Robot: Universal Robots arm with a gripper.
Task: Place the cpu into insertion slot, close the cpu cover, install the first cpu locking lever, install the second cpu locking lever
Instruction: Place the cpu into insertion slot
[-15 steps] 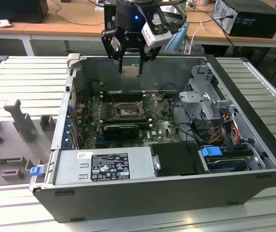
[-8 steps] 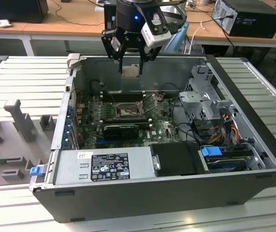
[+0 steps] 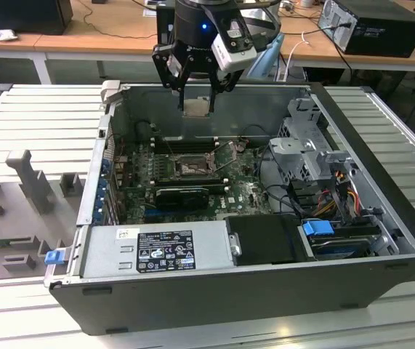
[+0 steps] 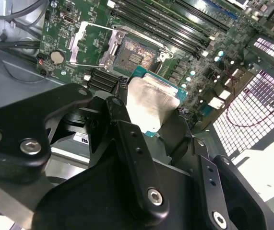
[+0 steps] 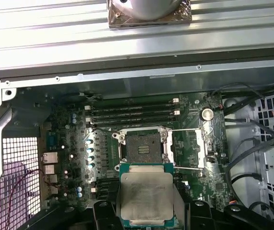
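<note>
My gripper (image 3: 196, 96) hangs over the open computer case, shut on the cpu (image 3: 196, 107), a flat square chip with a dull silver top. In both wrist views the cpu (image 5: 145, 194) (image 4: 152, 106) sits between the black fingers (image 4: 127, 134), held above the motherboard and short of the insertion slot (image 5: 143, 149) (image 4: 134, 53). The slot (image 3: 192, 169) lies bare, its pin field showing. The cpu cover (image 5: 169, 149) stands raised along one side of the slot. Two thin wire locking levers (image 5: 189, 129) (image 5: 189, 167) are swung out beyond the cover.
Long black memory slots (image 5: 132, 115) run beside the socket, and a black card (image 3: 182, 195) lies on its other side. The power supply (image 3: 156, 251) and a drive cage (image 3: 309, 145) with cables fill the case's near and right parts. Grey fixtures (image 3: 25, 182) sit at the exterior view's left.
</note>
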